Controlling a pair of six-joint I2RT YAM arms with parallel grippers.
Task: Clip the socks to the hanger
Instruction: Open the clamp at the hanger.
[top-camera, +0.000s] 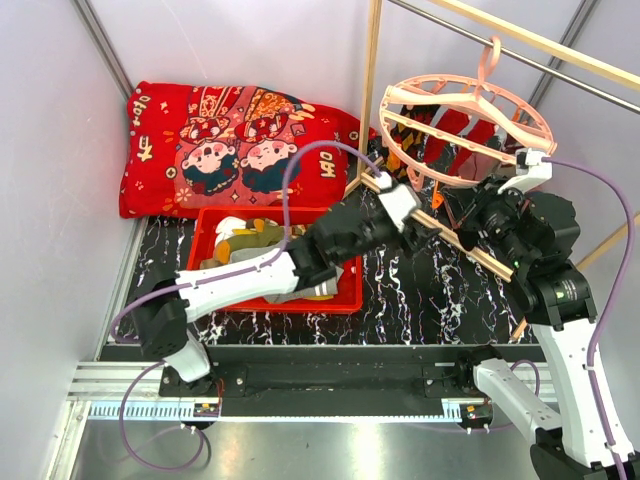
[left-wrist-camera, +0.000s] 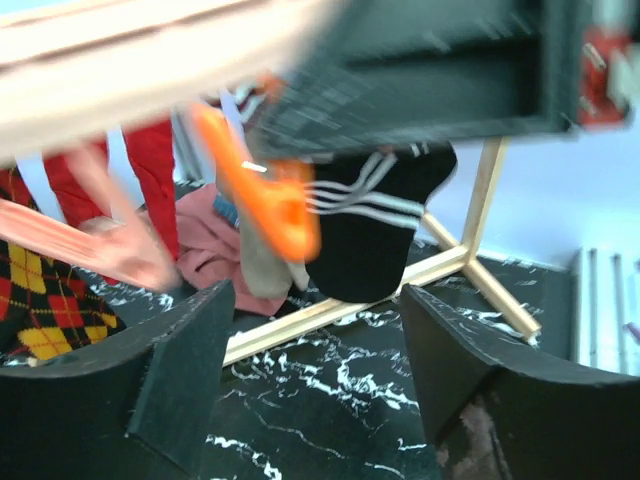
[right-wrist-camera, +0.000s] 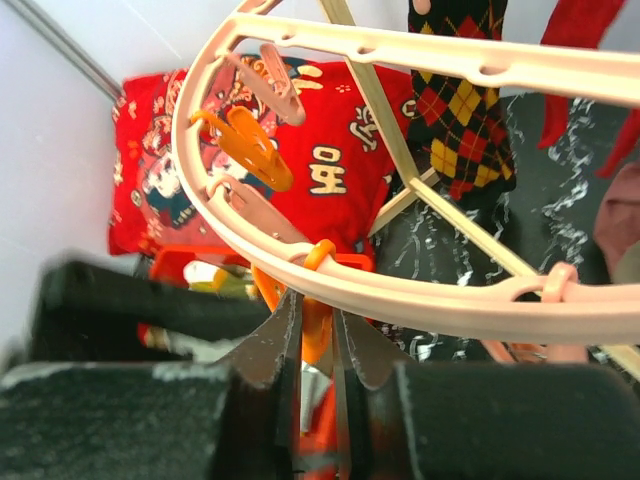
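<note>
The pale-pink ring hanger (top-camera: 462, 98) hangs at the back right from its hook. Red socks (top-camera: 452, 128) and an argyle sock (right-wrist-camera: 462, 108) hang under it. My right gripper (right-wrist-camera: 318, 300) is shut on an orange clip (right-wrist-camera: 322, 322) just below the hanger's rim (right-wrist-camera: 420, 292). My left gripper (left-wrist-camera: 315, 300) is open and empty, high over the table. Just beyond its fingers a black sock with white stripes (left-wrist-camera: 385, 235) hangs from an orange clip (left-wrist-camera: 270, 200). In the top view the left gripper (top-camera: 403, 205) and right gripper (top-camera: 472, 212) meet under the hanger's near edge.
A red basket (top-camera: 345, 298) with several loose socks (top-camera: 250, 240) sits mid-table under my left arm. A red cartoon-print cushion (top-camera: 230, 150) lies behind it. Wooden rack poles (top-camera: 371, 90) stand by the hanger, with a bar (left-wrist-camera: 330, 310) on the black marble table.
</note>
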